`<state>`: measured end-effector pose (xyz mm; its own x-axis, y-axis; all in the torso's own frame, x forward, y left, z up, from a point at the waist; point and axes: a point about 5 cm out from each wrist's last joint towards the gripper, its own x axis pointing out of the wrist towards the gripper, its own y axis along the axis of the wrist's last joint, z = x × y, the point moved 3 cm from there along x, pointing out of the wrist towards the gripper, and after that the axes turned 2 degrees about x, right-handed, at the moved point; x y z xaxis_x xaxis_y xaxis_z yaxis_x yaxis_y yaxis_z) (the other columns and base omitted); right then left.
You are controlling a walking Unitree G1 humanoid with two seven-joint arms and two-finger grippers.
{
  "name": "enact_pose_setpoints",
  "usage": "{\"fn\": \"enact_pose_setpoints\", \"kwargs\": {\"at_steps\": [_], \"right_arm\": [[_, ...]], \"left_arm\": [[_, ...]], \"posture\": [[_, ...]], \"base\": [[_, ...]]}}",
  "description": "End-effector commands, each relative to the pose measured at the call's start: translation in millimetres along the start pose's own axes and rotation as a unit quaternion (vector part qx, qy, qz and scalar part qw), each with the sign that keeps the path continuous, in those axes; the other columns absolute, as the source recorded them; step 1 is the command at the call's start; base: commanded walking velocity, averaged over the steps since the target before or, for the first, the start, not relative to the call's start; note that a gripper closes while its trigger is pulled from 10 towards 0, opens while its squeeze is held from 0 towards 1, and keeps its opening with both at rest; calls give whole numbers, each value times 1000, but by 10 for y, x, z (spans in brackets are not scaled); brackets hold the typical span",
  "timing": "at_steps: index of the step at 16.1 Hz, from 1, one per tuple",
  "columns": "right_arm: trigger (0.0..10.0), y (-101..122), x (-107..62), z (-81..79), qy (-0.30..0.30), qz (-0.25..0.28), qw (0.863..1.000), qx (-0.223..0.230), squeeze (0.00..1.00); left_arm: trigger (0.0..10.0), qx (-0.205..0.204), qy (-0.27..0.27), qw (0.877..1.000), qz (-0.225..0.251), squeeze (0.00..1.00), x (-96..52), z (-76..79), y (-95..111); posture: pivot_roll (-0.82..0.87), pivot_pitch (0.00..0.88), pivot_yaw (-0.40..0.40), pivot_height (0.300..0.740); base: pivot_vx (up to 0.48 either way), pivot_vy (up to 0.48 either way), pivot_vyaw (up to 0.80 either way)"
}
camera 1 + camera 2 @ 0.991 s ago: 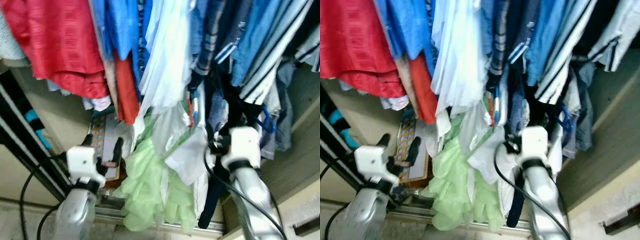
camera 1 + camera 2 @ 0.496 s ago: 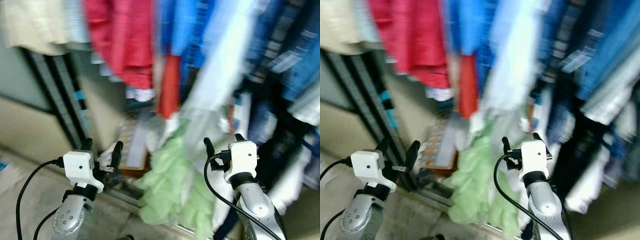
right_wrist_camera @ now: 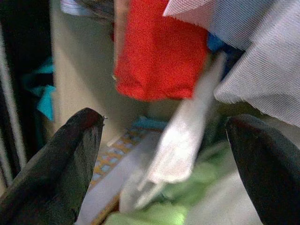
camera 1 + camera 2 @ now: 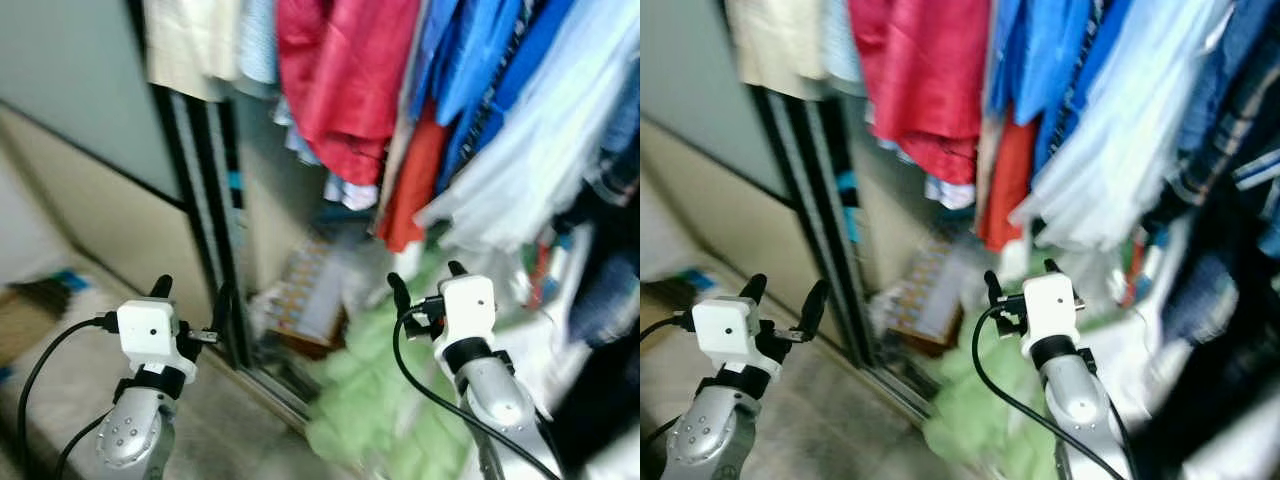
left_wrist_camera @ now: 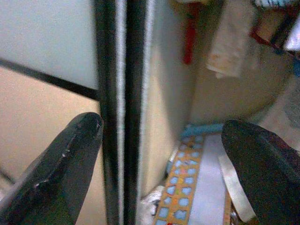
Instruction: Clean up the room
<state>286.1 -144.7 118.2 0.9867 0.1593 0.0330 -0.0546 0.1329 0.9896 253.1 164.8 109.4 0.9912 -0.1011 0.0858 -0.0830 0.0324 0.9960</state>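
Before me the wardrobe (image 4: pixel 200 150) stands open, its dark sliding-door frame (image 4: pixel 205 230) running floor to rail, and a row of hanging clothes (image 4: pixel 480 110) fills the upper part: red, blue, pale white, an orange piece lowest. All hang with their long axis straight down, hems pointing at the wardrobe floor.

The thing I judge needs tidying is the green garment (image 4: pixel 375 400), heaped on the wardrobe floor by the front track, under the white shirt. It looks thin and soft, light, floppy, no stiffness at all; it has no clear long axis as it lies, crumpled. I would pinch a thick fold near the top of the heap, not a loose edge, as thin cloth could slip.

Beside it, toward the frame, lies a patterned flat box (image 4: pixel 300 300).

My left tool (image 4: pixel 190 300) is released and empty, held before the door frame. My right tool (image 4: pixel 428 283) is also released, empty, above the green heap.
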Motion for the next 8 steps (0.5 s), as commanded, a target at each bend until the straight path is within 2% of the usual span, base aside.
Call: {"fn": "enact_pose_setpoints", "kwargs": {"at_steps": [1,8], "right_arm": [[10000,-15,12,21,-3,-3,1000,2,0],[10000,-24,45,-11,1,0,1000,9,0]], "left_arm": [[10000,5,-1,1000,-3,0,-3,5,-6],[10000,14,-1,1000,0,0,47,5,11]], "posture": [[-23,14,-49,740],[-20,10,-42,740]], "base": [[0,0,794],[0,0,799]]}}
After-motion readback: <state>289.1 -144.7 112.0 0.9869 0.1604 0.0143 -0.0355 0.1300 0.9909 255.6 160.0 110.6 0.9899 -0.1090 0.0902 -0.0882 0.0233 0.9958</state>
